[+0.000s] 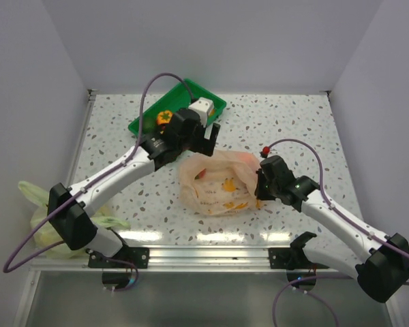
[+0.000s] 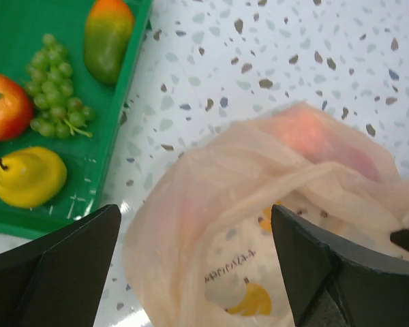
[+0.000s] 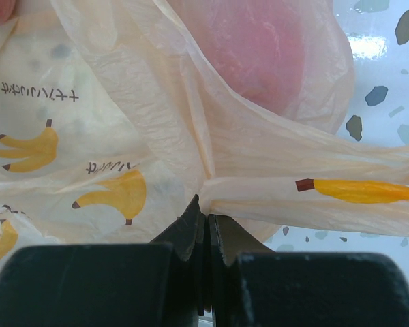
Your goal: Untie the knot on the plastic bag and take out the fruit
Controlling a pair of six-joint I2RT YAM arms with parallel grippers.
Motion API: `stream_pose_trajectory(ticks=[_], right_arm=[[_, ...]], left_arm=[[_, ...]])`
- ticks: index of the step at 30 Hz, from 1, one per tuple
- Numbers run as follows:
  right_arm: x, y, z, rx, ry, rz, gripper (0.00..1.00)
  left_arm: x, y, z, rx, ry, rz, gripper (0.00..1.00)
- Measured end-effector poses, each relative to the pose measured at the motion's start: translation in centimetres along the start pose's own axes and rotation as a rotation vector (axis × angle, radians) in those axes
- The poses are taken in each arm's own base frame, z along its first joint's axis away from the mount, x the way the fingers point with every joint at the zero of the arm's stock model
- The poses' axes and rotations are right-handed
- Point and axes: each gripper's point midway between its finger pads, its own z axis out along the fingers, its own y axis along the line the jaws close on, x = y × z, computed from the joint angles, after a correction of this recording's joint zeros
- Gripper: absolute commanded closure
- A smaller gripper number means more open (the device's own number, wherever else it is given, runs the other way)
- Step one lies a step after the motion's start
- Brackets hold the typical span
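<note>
The pale orange plastic bag (image 1: 218,182) with banana prints lies mid-table, crumpled. I cannot make out a tied knot. My right gripper (image 1: 261,182) is at the bag's right edge, shut on a fold of its film (image 3: 208,204). A peach-pink fruit (image 3: 259,48) shows through the film, and a red piece (image 1: 201,174) shows inside the bag. My left gripper (image 2: 196,214) is open and hovers over the bag's (image 2: 259,204) far left side, empty. On the green tray (image 2: 27,27) lie a red-orange fruit (image 2: 3,105), a grape bunch (image 2: 54,88), a green-orange fruit (image 2: 108,37) and a yellow pear (image 2: 28,176).
The green tray (image 1: 211,95) stands at the back left, partly under my left arm. A small red part sits on my right arm, right of the bag. A yellow-green bag (image 1: 37,218) sits at the near left edge. White walls enclose the table.
</note>
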Motion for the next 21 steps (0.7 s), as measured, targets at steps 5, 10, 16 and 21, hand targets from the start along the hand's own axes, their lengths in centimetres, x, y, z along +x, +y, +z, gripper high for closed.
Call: stream_pose_trajectory(ticks=[5, 10, 16, 21], right_arm=[[-0.2, 0.2, 0.0, -0.006, -0.009, 0.000, 1.00], [-0.4, 0.3, 0.0, -0.010, -0.016, 0.002, 1.00], [-0.5, 0.3, 0.0, -0.012, -0.019, 0.003, 1.00], [-0.6, 0.4, -0.1, -0.017, -0.026, 0.005, 1.00]], left_arm=[[4.8, -4.6, -3.0, 0.044, 0.103, 0.077, 0.10], [8.1, -8.9, -4.9, 0.081, 0.160, 0.160, 0.19], [12.2, -7.9, -1.9, -0.025, 0.275, 0.231, 0.33], [15.1, -7.1, 0.2, -0.086, 0.344, 0.285, 0.35]])
